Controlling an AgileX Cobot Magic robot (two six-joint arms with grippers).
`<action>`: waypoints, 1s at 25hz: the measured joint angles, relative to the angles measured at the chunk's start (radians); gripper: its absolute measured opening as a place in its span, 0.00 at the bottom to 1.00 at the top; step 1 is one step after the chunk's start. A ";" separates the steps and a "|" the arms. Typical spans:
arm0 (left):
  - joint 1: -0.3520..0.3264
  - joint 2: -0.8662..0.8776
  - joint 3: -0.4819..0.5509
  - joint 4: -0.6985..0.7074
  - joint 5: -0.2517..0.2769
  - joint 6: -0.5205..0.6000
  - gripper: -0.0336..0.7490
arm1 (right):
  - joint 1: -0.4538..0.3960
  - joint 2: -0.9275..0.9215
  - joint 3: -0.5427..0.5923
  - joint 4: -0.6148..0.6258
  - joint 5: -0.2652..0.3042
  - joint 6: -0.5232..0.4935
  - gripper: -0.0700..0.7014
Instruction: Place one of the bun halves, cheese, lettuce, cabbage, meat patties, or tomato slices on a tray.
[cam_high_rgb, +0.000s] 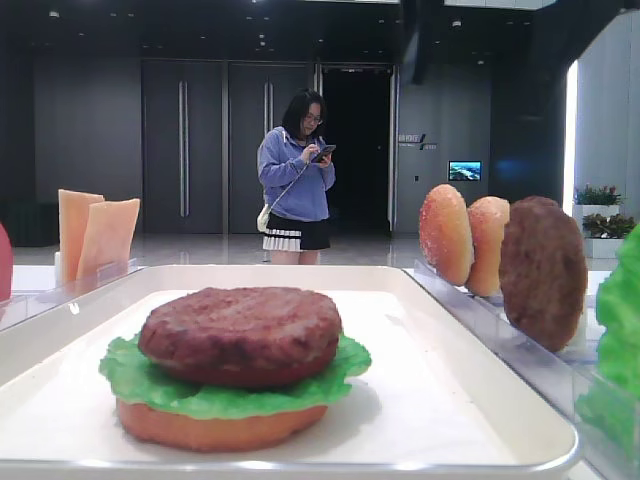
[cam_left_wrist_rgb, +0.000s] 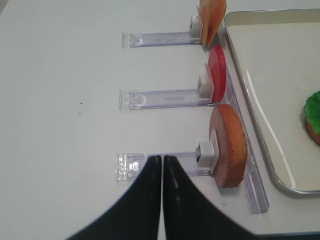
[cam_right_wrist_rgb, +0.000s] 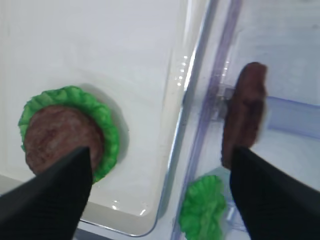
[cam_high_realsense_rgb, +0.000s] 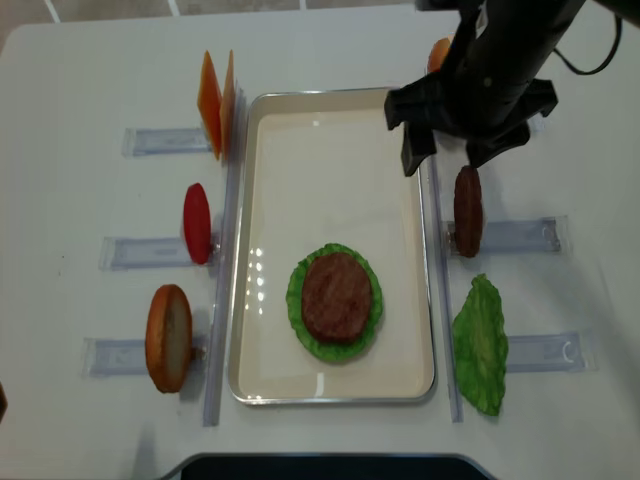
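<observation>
The right gripper's (cam_right_wrist_rgb: 160, 170) black fingers (cam_right_wrist_rgb: 50, 197) stand spread wide with nothing between them, their tips pointing up from the bottom edge of the right wrist view; past them, a patty (cam_right_wrist_rgb: 62, 136) on lettuce (cam_right_wrist_rgb: 107, 131) lies in the tray (cam_right_wrist_rgb: 150, 65), while a second patty (cam_right_wrist_rgb: 243, 116) stands on edge in a clear rack (cam_right_wrist_rgb: 210, 90) outside the rim, blurred. In the left wrist view the left gripper's (cam_left_wrist_rgb: 162, 161) fingers are pressed together above the table (cam_left_wrist_rgb: 60, 75), beside a bun half (cam_left_wrist_rgb: 230, 145) upright in its rack; the stack in the tray is cut off at the right edge. The exterior view shows bun, lettuce and patty stacked in the tray, neither gripper visible. From overhead, the right arm (cam_high_realsense_rgb: 490, 70) hangs over the tray's far right rim, hiding the buns behind it.
</observation>
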 joint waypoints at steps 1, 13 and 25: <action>0.000 0.000 0.000 0.000 0.000 0.000 0.03 | -0.026 -0.009 0.000 0.000 0.009 -0.008 0.82; 0.000 0.000 0.000 0.000 0.000 0.000 0.03 | -0.368 -0.065 0.000 -0.009 0.034 -0.131 0.82; 0.000 0.000 0.000 0.000 0.000 0.000 0.03 | -0.584 -0.065 0.000 -0.022 0.034 -0.224 0.82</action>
